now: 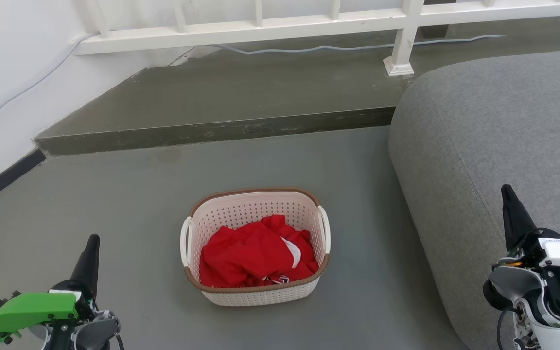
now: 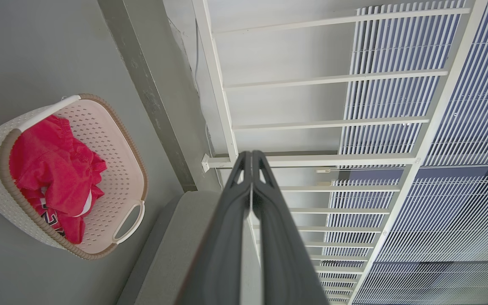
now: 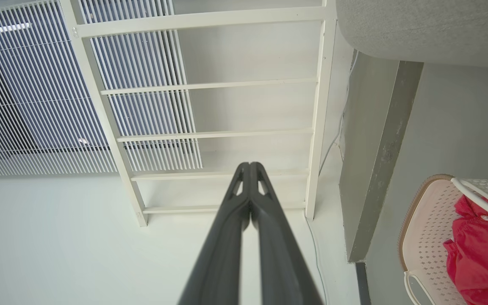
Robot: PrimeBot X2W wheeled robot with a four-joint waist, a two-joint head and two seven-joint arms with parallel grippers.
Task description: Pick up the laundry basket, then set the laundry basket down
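The laundry basket [image 1: 260, 295], a small rounded-rectangular cream plastic basket with perforated walls and a brown woven-look rim, is in neither gripper.

The left gripper [image 1: 93, 240], with two long dark fingers, is pressed tip to tip and holds nothing. The right gripper [image 1: 506, 190] is likewise closed and empty, and hangs above the edge of the grey fabric sofa [image 1: 494, 136].

The laundry basket stands upright on the grey floor [image 1: 114, 194], ahead of and between the two grippers and well apart from both. A crumpled red garment [image 1: 251, 253] lies inside it.

Its long axis appears to run across the robot, left to right. The white left handle [image 1: 185, 241] faces the left arm's side and the white right handle [image 1: 326, 228] faces the sofa. The basket is turned slightly, the right handle sitting a little farther off.

Judgement: the left gripper is the nearer, and both must open before any grasp.

Room for moving:
- There is open floor to the left of the basket and in front of it.
- The sofa edge lies near the right handle, so that gap is the tighter one.
- The raised concrete step [image 1: 212, 130] runs behind the basket, well apart from it.
- The white railing [image 1: 260, 25] stands beyond the step.
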